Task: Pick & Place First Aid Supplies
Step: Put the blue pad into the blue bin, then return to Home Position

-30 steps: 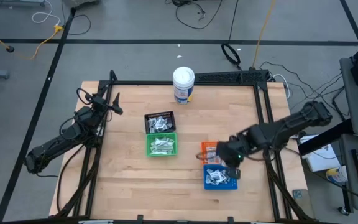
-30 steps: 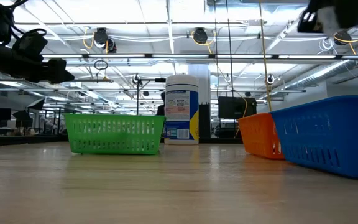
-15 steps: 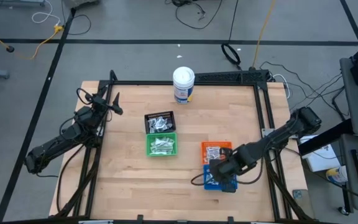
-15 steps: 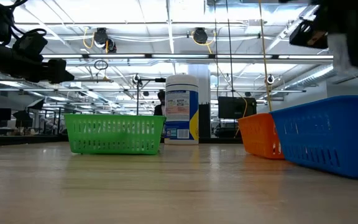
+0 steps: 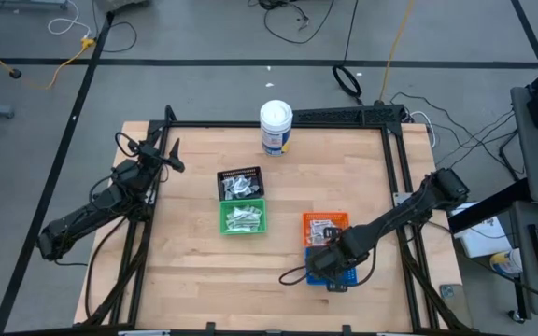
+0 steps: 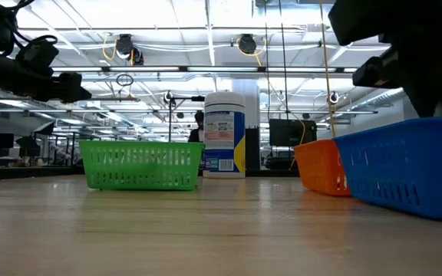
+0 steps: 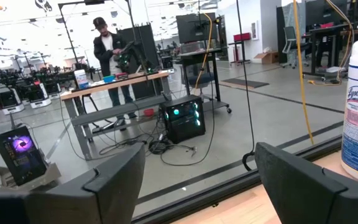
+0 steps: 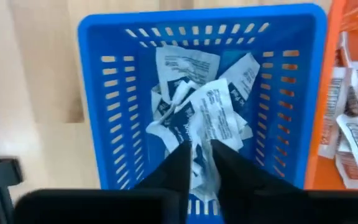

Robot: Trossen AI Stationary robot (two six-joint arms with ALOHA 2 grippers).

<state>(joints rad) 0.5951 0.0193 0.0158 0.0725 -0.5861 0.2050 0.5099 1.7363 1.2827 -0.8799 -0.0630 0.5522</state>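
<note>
The right pincer (image 8: 197, 158) reaches into the blue slotted plastic basket (image 5: 332, 269) at the lower right of the wooden counter (image 5: 194, 252), fingers slightly apart around small white blue-printed wrapped packets (image 8: 213, 115). The left pincer (image 5: 172, 156) hovers at the counter's upper left edge, fingers wide apart, holding nothing.

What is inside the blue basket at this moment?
The blue basket holds a pile of white packets with blue print. The right claw reaches into it and covers the packets beneath; the floor is mostly hidden.

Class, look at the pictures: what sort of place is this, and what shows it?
Probably a robotics lab or workshop: cables trail over the floor, workbenches carry equipment, and a wooden table sits inside a black frame.
</note>
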